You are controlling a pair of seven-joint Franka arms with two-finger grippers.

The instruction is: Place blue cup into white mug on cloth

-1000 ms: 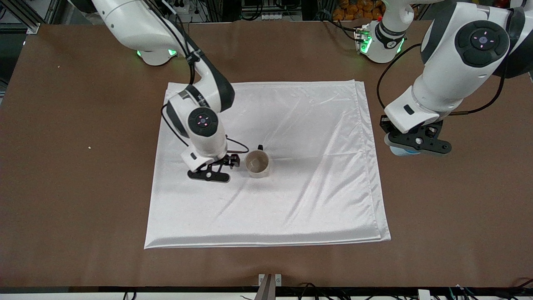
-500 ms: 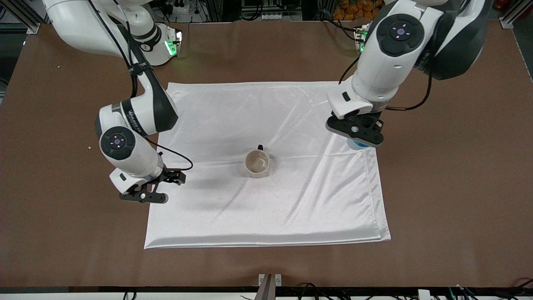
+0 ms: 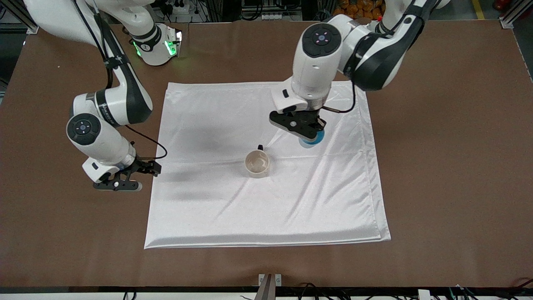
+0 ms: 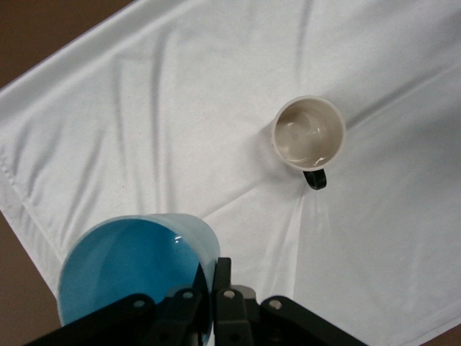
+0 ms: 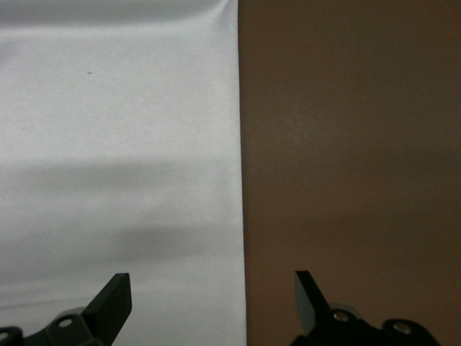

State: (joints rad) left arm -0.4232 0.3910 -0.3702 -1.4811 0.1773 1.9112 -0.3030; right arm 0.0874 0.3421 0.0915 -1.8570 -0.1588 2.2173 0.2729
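Observation:
The white mug (image 3: pixel 257 163) stands upright and empty near the middle of the cloth (image 3: pixel 266 208), its black handle (image 3: pixel 260 147) pointing toward the robots' bases. My left gripper (image 3: pixel 307 132) is shut on the rim of the blue cup (image 3: pixel 310 141) and holds it in the air over the cloth, beside the mug toward the left arm's end. In the left wrist view the blue cup (image 4: pixel 130 270) is pinched at its rim and the mug (image 4: pixel 308 135) shows above and to the right of it. My right gripper (image 3: pixel 118 184) is open and empty over the cloth's edge at the right arm's end, as its wrist view (image 5: pixel 212 295) shows.
The brown table (image 3: pixel 449 175) lies bare around the cloth. The cloth has creases and a folded double edge (image 3: pixel 377 183) toward the left arm's end. Cables and equipment lie past the table's edge by the bases.
My left gripper has carried the blue cup from the table past the cloth's edge to over the cloth near the mug. My right gripper has drawn away from the mug to the cloth's edge.

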